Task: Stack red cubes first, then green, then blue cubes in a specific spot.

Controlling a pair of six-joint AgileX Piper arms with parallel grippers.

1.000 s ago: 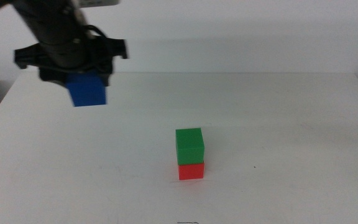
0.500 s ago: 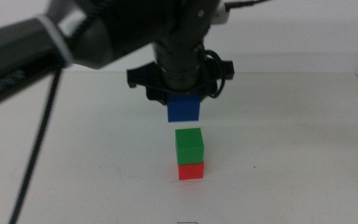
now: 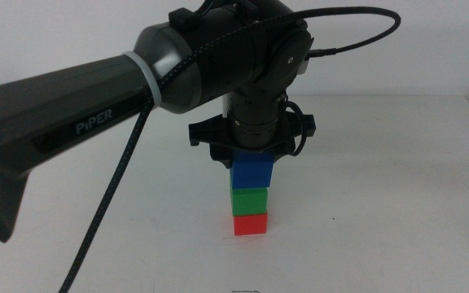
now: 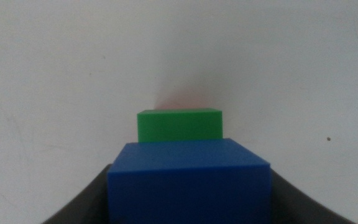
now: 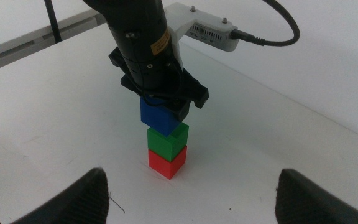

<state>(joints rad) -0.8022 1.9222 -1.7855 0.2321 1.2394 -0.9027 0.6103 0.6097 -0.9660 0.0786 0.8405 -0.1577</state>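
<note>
Now over the stack with the left gripper, shut on the blue cube and reaching in from the table's left side. Swung across from the far left within the last second, then dropped from a clear gap above the green cube half a second ago to contact, or very nearly so. Cannot tell from the middle view whether resting on the green top or hovering just above it. Seen from the left wrist, clamping the blue cube between both dark jaws, with the green cube showing past its far edge, so seemingly set a little off centre rather than flush. Beneath the green, on the white tabletop, the red cube, unmoved across all three moments.

Means red and green already in order at the chosen spot, and only the last layer left to finish. Judging by this, next calls for a small alignment check, then opening and lifting straight up without nudging the column.

Waiting well back with the right gripper, spread wide and holding nothing.
</note>
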